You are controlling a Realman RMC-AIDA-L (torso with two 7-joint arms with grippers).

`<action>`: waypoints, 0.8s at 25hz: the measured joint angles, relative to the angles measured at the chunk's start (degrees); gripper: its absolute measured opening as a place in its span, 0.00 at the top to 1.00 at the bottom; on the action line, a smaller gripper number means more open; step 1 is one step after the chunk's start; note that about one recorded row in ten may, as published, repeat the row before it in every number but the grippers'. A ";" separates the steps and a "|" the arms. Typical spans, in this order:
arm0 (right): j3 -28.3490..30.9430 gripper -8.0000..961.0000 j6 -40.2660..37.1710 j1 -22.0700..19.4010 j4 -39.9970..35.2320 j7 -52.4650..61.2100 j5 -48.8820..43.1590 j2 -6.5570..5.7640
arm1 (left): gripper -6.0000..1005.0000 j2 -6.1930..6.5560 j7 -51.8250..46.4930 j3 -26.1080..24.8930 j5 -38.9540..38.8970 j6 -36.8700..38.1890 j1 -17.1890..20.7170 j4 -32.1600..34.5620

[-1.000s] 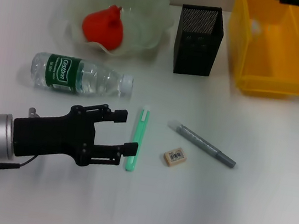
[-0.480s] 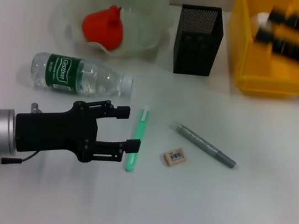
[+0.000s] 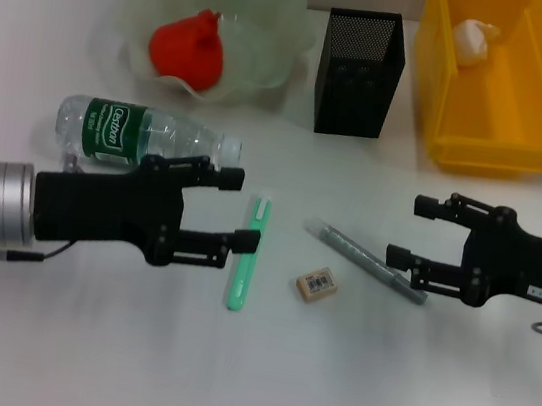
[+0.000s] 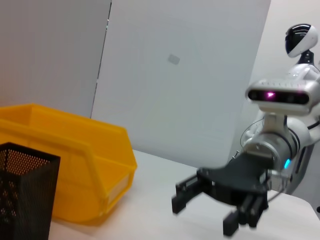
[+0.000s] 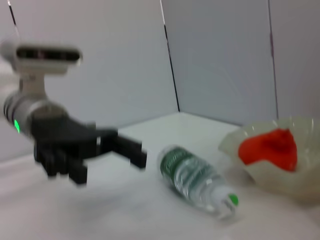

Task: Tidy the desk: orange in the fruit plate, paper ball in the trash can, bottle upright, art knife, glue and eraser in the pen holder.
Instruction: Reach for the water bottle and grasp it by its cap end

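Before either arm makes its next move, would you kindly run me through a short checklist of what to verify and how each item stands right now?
1. Paper ball in the yellow bin: ok.
2. Orange in the fruit plate: ok.
3. Water bottle upright: not ok, it lies on its side.
4. Pen holder upright: ok; its contents: cannot tell.
5. Left gripper open and empty beside the green art knife: ok.
6. Right gripper open and empty at the grey glue pen: ok; the eraser lies free between both.
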 joint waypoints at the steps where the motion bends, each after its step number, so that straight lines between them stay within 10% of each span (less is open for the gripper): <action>1: 0.01 0.18 0.76 -0.22 0.27 -0.65 -0.35 0.17 | 0.20 0.14 -0.08 -0.04 0.00 -0.16 -0.44 0.07; 7: 0.56 0.18 1.76 -0.54 1.76 -1.53 -0.72 0.33 | 0.20 0.31 -4.59 0.02 2.31 -5.76 -3.69 6.86; 20: 0.65 0.18 2.71 -1.02 2.02 -0.42 -0.82 0.15 | 0.22 -4.08 -21.88 0.16 43.05 -15.70 -16.79 23.21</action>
